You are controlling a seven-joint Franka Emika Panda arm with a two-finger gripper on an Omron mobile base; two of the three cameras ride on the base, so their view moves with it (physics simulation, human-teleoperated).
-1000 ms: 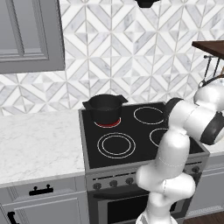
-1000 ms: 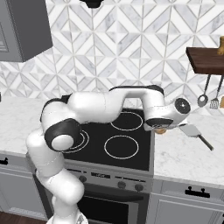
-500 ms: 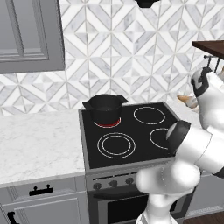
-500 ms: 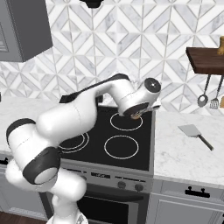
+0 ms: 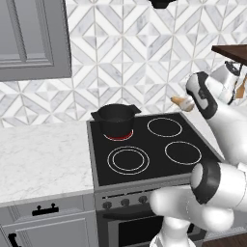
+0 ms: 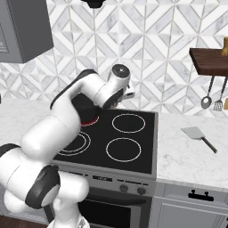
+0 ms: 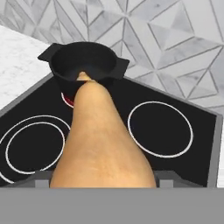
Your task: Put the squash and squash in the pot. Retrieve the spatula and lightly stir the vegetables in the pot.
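Hand view puts us right behind a tan-orange, pear-shaped butternut squash (image 7: 103, 140), its narrow neck aimed straight at the squat round black pot (image 7: 83, 63) on the rear burner of the black glass stove (image 7: 175, 157). The pincer has the fat end of that squash clamped between widely spread fingers, and the fruit hides the fingertips themselves.

From the left base view, the squash (image 5: 182, 102) pokes out of the hand above the stove's right rear, well apart from the pot (image 5: 116, 118), which sits over a red-glowing ring (image 5: 119, 137). The right base view shows the white arm folded over the cooktop, and out on the marble bench (image 6: 187, 151) to the right lies the flat grey metal spatula (image 6: 198, 136) with its squarish blade, untouched.

So this is the carry. Whether the other squash is already inside the pot, the dark interior won't let me say.

To do this leg well, I'd judge the hand needs to travel across until the squash hangs over the pot's mouth, clear of the two side handles. Then it should come down inside the rim before letting go, since a pear shape dropped from height could bounce or roll out. Keeping the neck pointing down or level would help it settle rather than lodge across the rim.
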